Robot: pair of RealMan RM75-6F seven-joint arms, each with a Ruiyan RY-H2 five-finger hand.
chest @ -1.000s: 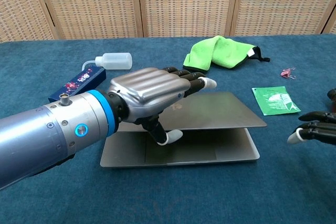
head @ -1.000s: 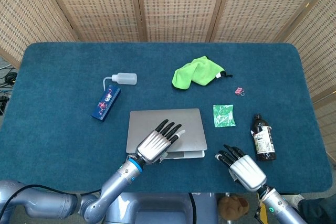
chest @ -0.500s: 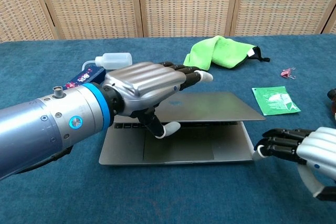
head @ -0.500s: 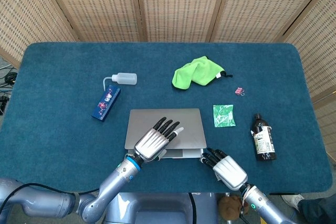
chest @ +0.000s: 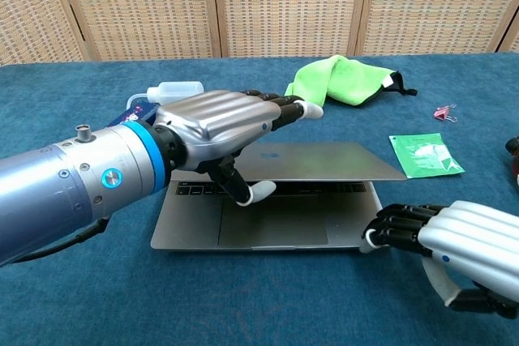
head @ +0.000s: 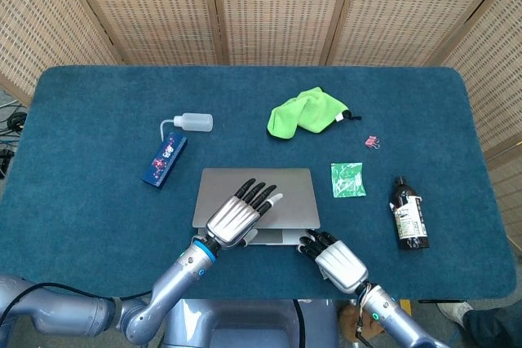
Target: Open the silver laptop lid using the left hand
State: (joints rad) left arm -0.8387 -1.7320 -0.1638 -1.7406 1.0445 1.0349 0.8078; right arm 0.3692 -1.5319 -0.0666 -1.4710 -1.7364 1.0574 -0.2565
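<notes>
The silver laptop (head: 294, 193) lies in the middle of the blue table with its lid (chest: 324, 160) raised a little above the base (chest: 272, 228). My left hand (head: 241, 216) holds the lid's front edge. In the chest view the left hand (chest: 215, 123) has its fingers stretched out above the lid and its thumb tucked underneath. My right hand (head: 336, 257) is at the laptop's front right corner. In the chest view the right hand (chest: 450, 245) touches the edge of the base with its fingertips (chest: 381, 232).
A squeeze bottle (head: 192, 122) and a blue box (head: 165, 160) lie to the laptop's far left. A green cloth (head: 306, 112) lies behind it. A green packet (head: 347, 178), a pink clip (head: 372, 143) and a brown bottle (head: 408, 213) sit to its right.
My left hand has lifted the lid slightly, showing more of the keyboard. My right hand has moved left from open table to the base's front right corner.
</notes>
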